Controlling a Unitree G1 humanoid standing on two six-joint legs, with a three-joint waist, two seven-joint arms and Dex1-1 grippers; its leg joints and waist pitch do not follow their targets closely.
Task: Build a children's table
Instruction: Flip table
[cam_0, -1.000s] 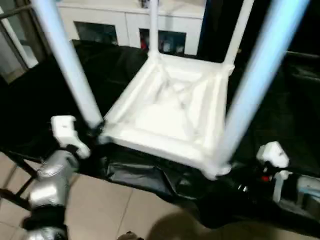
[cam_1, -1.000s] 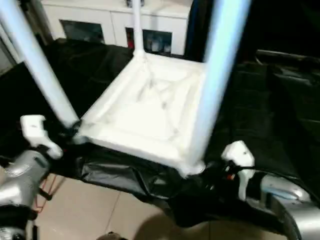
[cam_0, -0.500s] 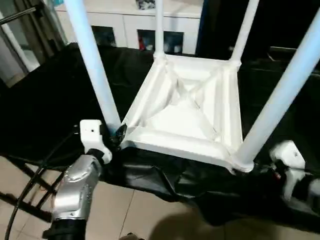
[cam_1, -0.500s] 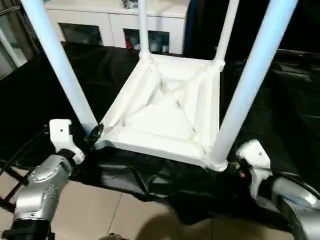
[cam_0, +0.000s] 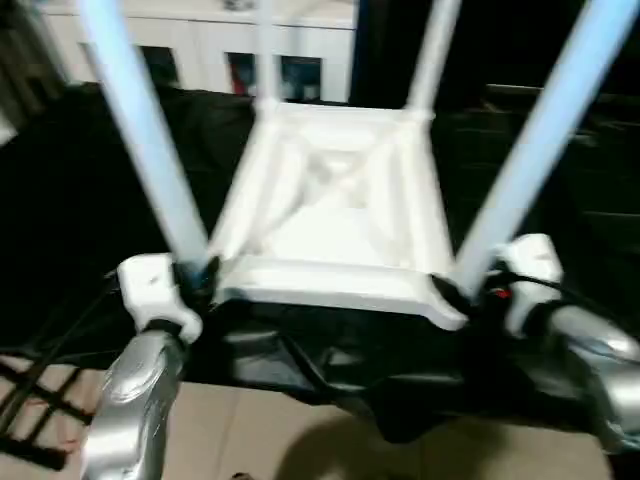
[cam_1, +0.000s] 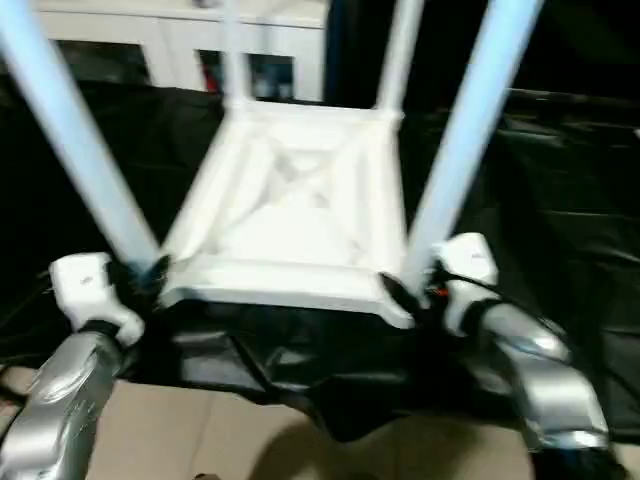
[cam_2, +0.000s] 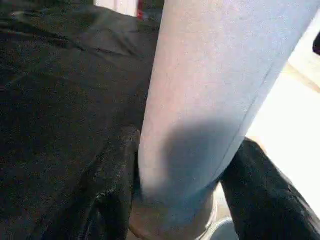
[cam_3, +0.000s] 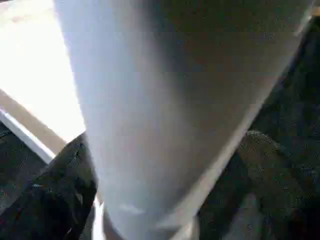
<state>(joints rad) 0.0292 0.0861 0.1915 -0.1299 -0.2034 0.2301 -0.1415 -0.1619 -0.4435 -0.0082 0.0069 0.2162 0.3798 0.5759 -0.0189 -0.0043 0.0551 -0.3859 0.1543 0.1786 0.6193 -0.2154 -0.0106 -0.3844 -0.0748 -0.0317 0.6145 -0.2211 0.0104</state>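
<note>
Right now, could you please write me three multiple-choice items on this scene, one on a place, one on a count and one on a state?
1. The white plastic rectangular tabletop rests on:
A. black cloth
B. tiled floor
C. white cabinet

2. White tapered tube legs standing in its corner sockets:
A. two
B. three
C. four

3. The tabletop lies:
A. ribbed underside up
B. on its edge
C. smooth side up

Key: 1 A, the black cloth spreads beneath it. 2 C, near left leg, near right leg, far left leg and far right leg all rise from it. 3 A, crossed ribs face upward.
</note>
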